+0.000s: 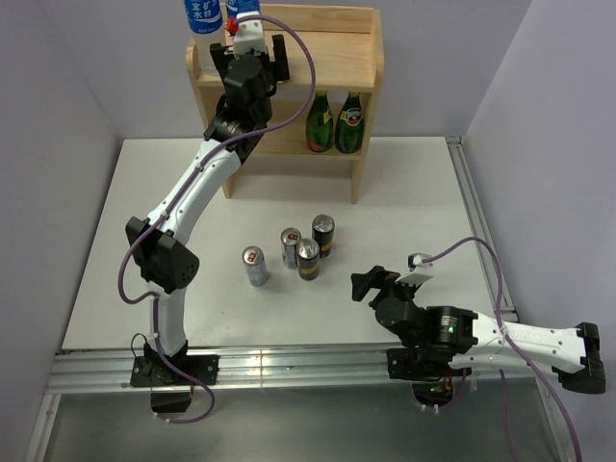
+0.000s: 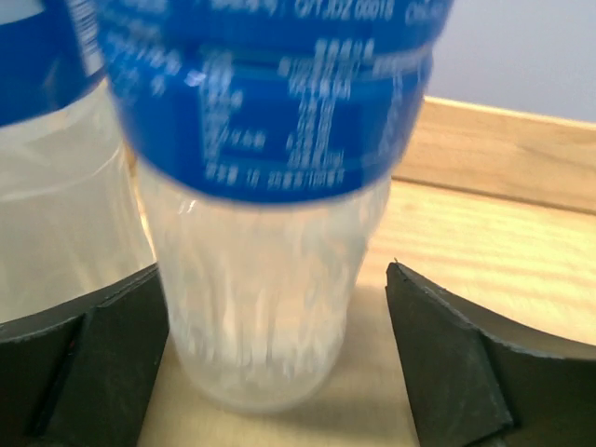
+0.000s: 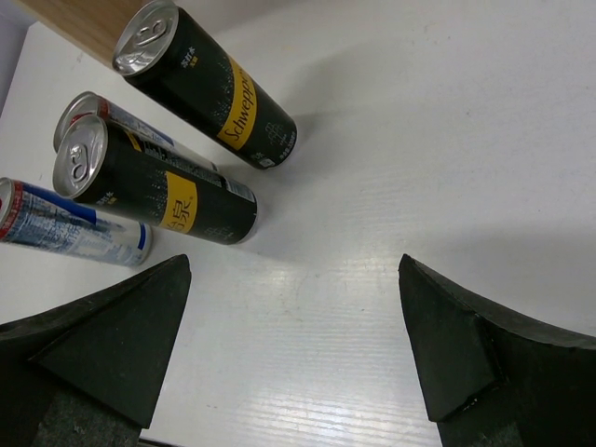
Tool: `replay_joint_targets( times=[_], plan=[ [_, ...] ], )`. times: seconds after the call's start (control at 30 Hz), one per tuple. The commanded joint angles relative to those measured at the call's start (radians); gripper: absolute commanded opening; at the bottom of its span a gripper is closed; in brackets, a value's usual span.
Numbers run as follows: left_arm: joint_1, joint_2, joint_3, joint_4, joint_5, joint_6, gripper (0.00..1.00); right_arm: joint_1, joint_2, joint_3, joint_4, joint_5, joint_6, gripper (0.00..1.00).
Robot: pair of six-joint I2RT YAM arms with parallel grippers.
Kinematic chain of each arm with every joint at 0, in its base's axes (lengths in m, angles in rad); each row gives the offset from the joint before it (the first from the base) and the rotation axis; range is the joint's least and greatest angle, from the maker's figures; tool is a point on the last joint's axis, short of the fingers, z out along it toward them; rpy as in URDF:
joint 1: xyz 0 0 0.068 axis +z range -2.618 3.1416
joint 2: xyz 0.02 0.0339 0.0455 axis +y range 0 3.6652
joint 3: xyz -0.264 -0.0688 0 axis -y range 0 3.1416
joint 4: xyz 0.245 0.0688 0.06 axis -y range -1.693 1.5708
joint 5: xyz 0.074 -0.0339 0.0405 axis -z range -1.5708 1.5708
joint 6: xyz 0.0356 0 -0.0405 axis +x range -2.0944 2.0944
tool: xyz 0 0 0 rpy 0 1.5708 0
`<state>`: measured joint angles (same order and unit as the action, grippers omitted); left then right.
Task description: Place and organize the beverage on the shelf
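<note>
The light-wood shelf [image 1: 369, 115] stands at the back of the table. One water bottle [image 1: 203, 16] stands on its top tier at the left. My left gripper [image 1: 248, 43] is up at that tier around the second water bottle [image 1: 243, 12]. In the left wrist view this bottle [image 2: 265, 307] stands on the wooden tier [image 2: 484, 242] between my open fingers, with a small gap to the right finger [image 2: 447, 354]. Two black-and-gold cans [image 1: 308, 258] [image 1: 323, 235] and two silver cans [image 1: 255, 266] [image 1: 290, 247] stand on the table. My right gripper [image 1: 371, 284] is open and empty, right of the cans.
Two green glass bottles [image 1: 320, 122] [image 1: 350, 123] stand on the shelf's lower tier at the right. In the right wrist view the black cans [image 3: 209, 88] [image 3: 158, 186] and a silver can [image 3: 74, 228] lie ahead and left of my open gripper [image 3: 293, 261]. A metal rail [image 1: 289, 366] runs along the near edge.
</note>
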<state>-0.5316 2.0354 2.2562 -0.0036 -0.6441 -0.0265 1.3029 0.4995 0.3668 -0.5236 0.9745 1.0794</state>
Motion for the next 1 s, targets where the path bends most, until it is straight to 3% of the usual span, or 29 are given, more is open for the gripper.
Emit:
replay_joint_targets(
  times=[0.0, 0.33, 0.57, 0.67, 0.7, 0.8, 0.97],
  plan=[
    [-0.01, -0.086, -0.108, 0.004, -0.051, -0.041, 0.99, 0.006, 0.007, -0.005, 0.022, 0.027, 0.005, 1.0],
    [-0.1, -0.257, -0.342, 0.037, -0.098, -0.058, 0.99, 0.006, 0.016, -0.003, 0.02, 0.035, 0.008, 1.0],
    [-0.237, -0.509, -0.7, -0.031, -0.12, -0.177, 0.99, 0.006, 0.034, 0.001, 0.045, 0.023, -0.022, 1.0],
    [-0.303, -0.636, -0.861, -0.127, -0.146, -0.268, 0.99, 0.007, 0.051, -0.008, 0.167, -0.057, -0.148, 1.0],
    [-0.321, -0.673, -0.91, -0.139, -0.158, -0.285, 0.99, 0.007, 0.062, -0.018, 0.295, -0.144, -0.256, 1.0],
    [-0.424, -0.816, -1.102, -0.142, -0.209, -0.337, 0.99, 0.009, 0.149, 0.004, 0.454, -0.273, -0.372, 1.0],
    [-0.583, -0.968, -1.247, -0.336, -0.253, -0.534, 0.99, 0.013, 0.383, 0.107, 0.491, -0.267, -0.401, 1.0]
  ],
)
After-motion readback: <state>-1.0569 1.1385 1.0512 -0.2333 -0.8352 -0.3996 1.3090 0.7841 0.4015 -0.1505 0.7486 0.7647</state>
